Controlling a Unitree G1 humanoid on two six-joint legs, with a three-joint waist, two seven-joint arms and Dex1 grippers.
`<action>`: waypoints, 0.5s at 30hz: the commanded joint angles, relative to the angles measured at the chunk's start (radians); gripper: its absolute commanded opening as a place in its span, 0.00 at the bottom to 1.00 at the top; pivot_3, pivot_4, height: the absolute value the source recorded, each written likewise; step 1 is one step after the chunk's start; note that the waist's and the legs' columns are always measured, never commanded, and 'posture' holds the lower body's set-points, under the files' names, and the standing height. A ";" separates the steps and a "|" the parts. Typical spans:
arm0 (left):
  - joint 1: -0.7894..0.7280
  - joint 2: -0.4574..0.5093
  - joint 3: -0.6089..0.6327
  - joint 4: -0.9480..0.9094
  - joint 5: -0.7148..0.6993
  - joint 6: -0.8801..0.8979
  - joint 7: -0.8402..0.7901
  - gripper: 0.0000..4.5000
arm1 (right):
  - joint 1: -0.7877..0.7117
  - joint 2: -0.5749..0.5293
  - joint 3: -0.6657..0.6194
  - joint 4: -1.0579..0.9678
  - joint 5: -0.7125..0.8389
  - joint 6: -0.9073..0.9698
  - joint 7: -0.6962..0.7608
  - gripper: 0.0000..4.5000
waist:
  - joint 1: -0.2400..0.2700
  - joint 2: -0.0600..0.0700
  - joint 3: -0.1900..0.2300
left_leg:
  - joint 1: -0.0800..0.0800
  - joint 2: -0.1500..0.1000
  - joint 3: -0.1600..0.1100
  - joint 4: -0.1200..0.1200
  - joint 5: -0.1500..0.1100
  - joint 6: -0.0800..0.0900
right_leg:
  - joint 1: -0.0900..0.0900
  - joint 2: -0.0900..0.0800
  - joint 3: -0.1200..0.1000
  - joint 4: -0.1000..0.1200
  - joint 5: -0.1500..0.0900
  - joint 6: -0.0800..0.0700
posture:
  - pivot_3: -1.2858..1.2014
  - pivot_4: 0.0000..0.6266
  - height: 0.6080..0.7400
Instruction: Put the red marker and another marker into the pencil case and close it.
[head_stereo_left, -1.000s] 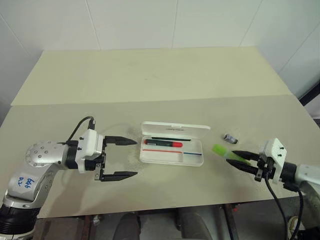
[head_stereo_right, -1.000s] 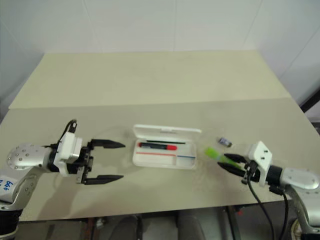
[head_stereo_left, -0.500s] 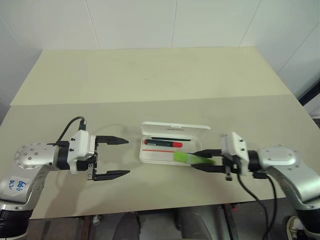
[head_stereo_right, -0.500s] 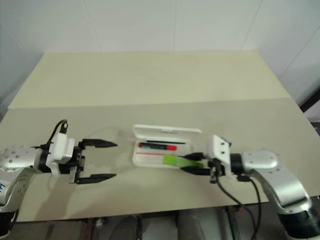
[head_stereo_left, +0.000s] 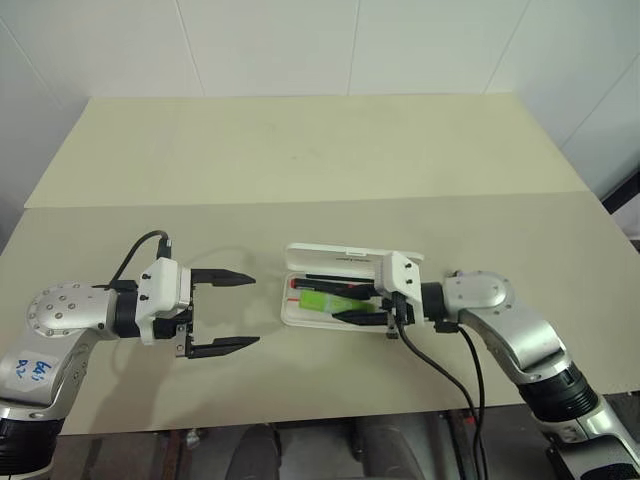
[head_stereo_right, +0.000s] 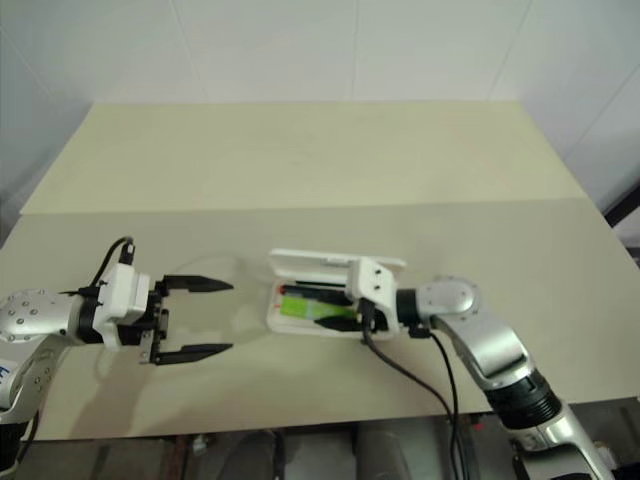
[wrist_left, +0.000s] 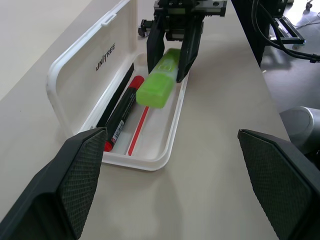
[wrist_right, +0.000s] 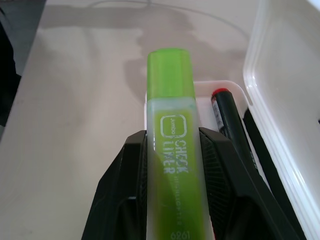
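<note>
Lime-green highlighter (wrist_left: 158, 82); red-black marker (wrist_left: 122, 114); white case (wrist_left: 87, 75), dark lettering.

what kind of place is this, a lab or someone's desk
Probably a robot test lab: a bare beige table against a plain white wall, holding just a white pencil case between two robot grippers.

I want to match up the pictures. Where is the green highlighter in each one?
Left eye view: green highlighter in the open pencil case, mid-picture.
Right eye view, just left of centre.
Left wrist view, upper middle.
Right wrist view, centre, between black fingers.
Shared landmark: the red marker beside it.
</note>
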 joint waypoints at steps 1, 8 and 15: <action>-0.003 -0.001 0.003 -0.037 -0.007 0.000 0.011 1.00 | -0.024 0.026 0.016 0.009 -0.008 -0.010 0.001 0.24 | -0.003 0.000 0.000 | 0.000 0.000 0.000 0.000 0.000 0.000 | 0.000 0.000 0.000 0.000 0.000 0.000 | 0.52 0.24 1.00; -0.012 0.006 0.002 -0.037 -0.009 0.006 0.012 1.00 | -0.037 0.079 0.056 0.100 -0.049 -0.065 0.014 0.24 | -0.003 0.000 0.000 | 0.001 0.000 0.000 0.000 0.000 0.000 | -0.001 0.000 0.000 0.004 -0.001 -0.001 | 0.52 0.24 1.00; -0.023 0.006 -0.003 -0.039 -0.009 0.012 0.014 1.00 | -0.056 0.117 0.074 0.162 -0.082 -0.104 0.034 0.24 | -0.003 0.000 0.000 | 0.001 0.000 0.000 0.001 0.000 0.000 | -0.001 0.000 0.000 0.005 -0.001 -0.001 | 0.52 0.24 1.00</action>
